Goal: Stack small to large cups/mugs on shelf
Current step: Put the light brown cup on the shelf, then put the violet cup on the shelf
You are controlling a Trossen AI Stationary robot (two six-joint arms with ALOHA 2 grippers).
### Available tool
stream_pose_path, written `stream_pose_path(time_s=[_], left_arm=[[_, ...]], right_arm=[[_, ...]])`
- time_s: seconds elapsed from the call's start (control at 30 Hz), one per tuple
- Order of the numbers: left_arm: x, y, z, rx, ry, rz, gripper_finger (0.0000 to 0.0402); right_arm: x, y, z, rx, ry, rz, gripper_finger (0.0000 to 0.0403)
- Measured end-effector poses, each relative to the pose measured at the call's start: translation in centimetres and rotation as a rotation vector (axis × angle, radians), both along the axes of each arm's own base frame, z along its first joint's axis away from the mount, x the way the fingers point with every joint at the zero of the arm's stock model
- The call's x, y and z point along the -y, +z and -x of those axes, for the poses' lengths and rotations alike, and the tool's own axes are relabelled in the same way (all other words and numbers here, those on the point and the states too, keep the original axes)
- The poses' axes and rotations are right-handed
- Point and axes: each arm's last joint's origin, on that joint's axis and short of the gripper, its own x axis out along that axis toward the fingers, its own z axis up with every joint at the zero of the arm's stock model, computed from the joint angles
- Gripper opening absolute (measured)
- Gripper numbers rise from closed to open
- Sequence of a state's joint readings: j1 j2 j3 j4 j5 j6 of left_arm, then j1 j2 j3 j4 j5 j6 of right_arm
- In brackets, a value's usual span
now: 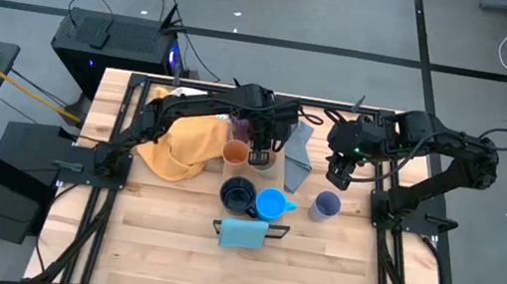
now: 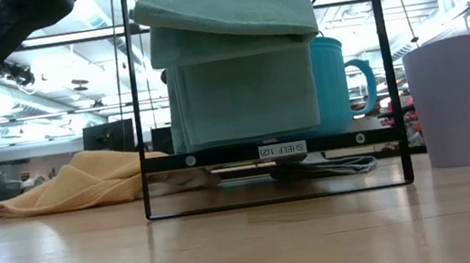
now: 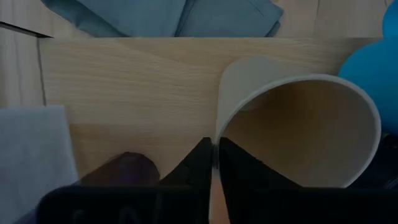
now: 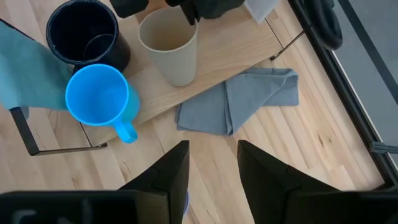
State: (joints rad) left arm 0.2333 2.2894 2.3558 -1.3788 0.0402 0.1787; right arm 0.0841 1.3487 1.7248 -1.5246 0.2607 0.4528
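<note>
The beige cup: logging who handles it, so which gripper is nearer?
Left. The left gripper pinches the beige cup's rim; the right gripper, open, hovers off to the side past the grey cloth.

On the pale shelf (image 4: 217, 59) my beige cup (image 4: 169, 45) stood upright; navy mug (image 4: 84, 34) at its seven o'clock, bright blue mug (image 4: 99, 94) at six.

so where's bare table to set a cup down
Free: the wide tabletop strip nearer the camera, past the teal cloth. Crowded: the middle, where orange cup, beige cup, navy mug, bright blue mug and lavender cup cluster.
</note>
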Motion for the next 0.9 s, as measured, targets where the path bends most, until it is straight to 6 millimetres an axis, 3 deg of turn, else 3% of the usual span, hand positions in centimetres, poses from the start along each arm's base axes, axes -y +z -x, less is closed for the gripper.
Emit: stream_pose_path(time_s=[0.9], left_arm=[[-0.10,0.07,-0.23,0.028,0.010,0.002,0.0132]], right_arm=[[-0.02,0.00,0.00,-0.001,0.003,-0.007,0.0142]])
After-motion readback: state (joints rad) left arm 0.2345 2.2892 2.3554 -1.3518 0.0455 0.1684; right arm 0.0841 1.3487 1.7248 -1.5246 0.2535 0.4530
